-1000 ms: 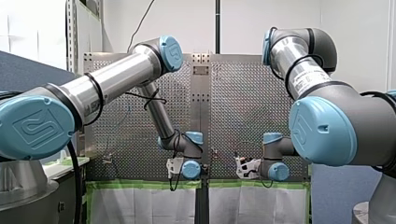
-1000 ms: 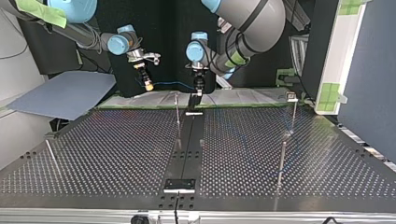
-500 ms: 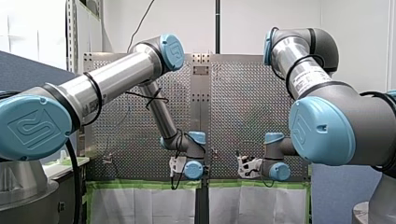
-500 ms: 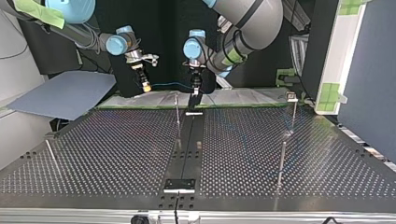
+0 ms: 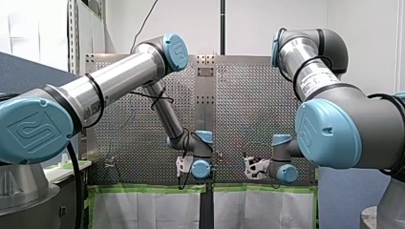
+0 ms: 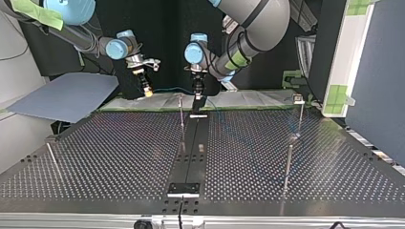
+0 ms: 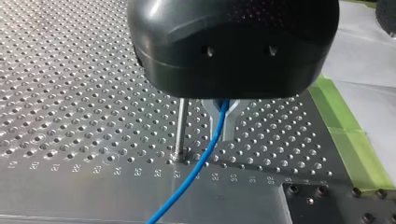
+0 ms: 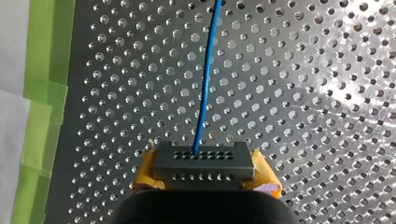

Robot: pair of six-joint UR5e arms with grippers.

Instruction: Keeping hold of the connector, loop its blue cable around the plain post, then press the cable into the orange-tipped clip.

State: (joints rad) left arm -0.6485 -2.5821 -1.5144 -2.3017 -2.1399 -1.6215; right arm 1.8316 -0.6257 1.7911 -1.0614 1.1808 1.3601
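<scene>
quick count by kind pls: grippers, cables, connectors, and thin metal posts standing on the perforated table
grippers: 2 (left gripper, right gripper)
blue cable: 1
black rectangular connector: 1
thin upright metal posts: 4
total: 8

The perforated table is bare, shiny metal, and the post standing on it is smooth bright metal. Above the table, the blue cable looks smooth-sheathed, its connector matt dark plastic.
</scene>
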